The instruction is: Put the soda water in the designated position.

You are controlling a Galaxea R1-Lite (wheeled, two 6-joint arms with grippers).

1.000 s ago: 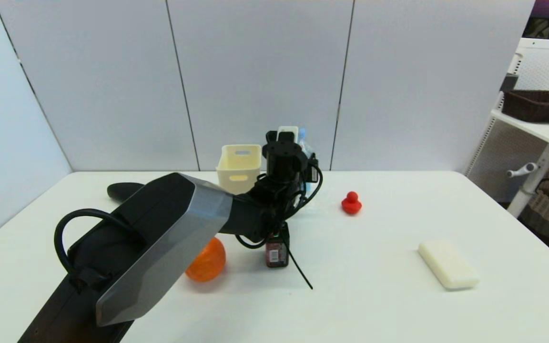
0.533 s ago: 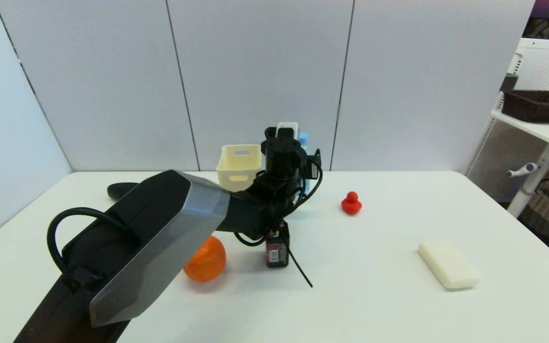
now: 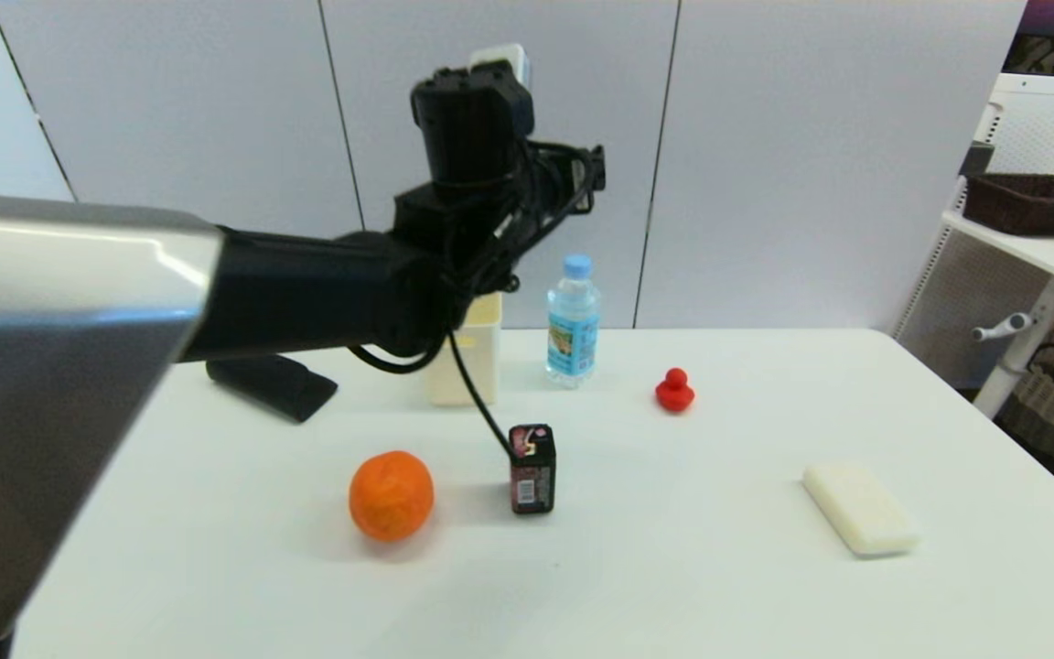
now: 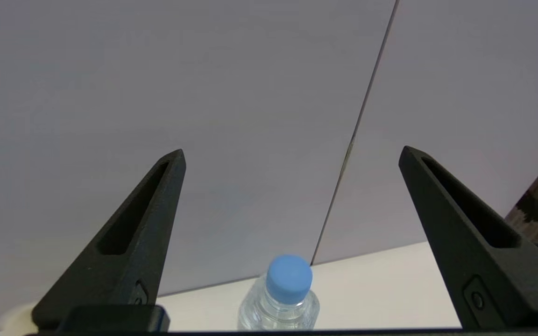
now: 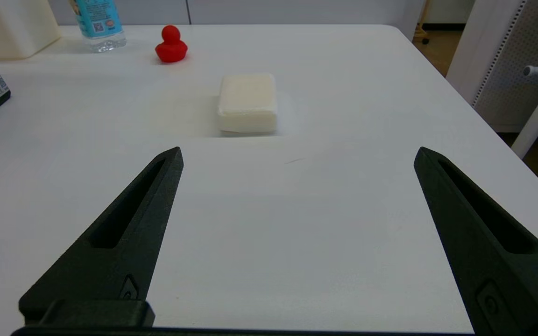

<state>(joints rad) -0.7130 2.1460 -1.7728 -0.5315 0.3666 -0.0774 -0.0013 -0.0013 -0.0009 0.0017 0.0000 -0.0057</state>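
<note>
The soda water (image 3: 573, 320) stands upright on the white table, just right of the cream bin, with nothing gripping it. Its blue cap (image 4: 289, 278) shows low in the left wrist view, below and beyond the fingers. My left gripper (image 4: 292, 151) is open and empty, held high over the bin; in the head view its wrist (image 3: 472, 119) hides the fingers. My right gripper (image 5: 297, 154) is open and empty, low over the table's front right, with the bottle (image 5: 97, 23) far off. The designated position bears no mark.
A cream bin (image 3: 481, 352) is partly hidden behind my left arm. An orange (image 3: 391, 494), a small dark carton (image 3: 532, 469), a red duck (image 3: 674, 390) and a white block (image 3: 860, 520) lie on the table. A black object (image 3: 271, 383) lies at the back left.
My left arm has risen from low at the bottle to high above the bin. The bottle, hidden behind the wrist before, now stands uncovered on the table.
</note>
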